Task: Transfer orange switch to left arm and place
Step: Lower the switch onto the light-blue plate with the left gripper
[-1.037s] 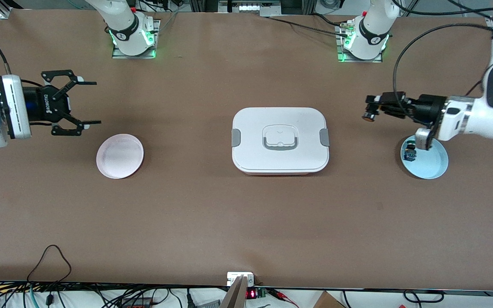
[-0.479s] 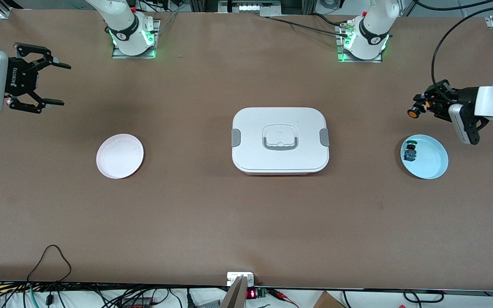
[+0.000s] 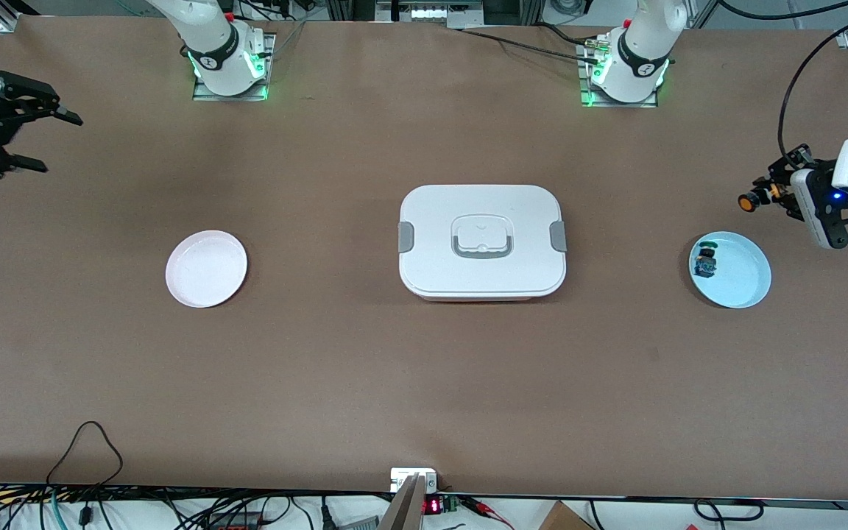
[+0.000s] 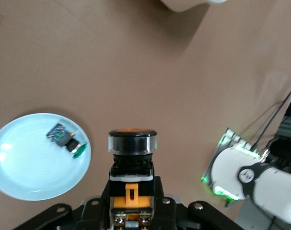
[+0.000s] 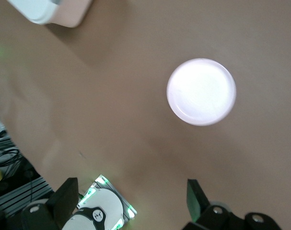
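One orange switch (image 3: 748, 202) clenched in left gripper (image 3: 757, 199), aloft above the table near blue plate (image 3: 744, 283) | right gripper (image 3: 30, 140) spread wide, empty | no handover pending; route clear of box (image 3: 481, 241).

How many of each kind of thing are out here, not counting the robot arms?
Round plates: 2, a pink plate and a blue plate.
Push-button switches: 2, the orange switch held in the left gripper, and a green-capped switch on the blue plate.
Lidded boxes: 1, the white box mid-table.
Total: 5.
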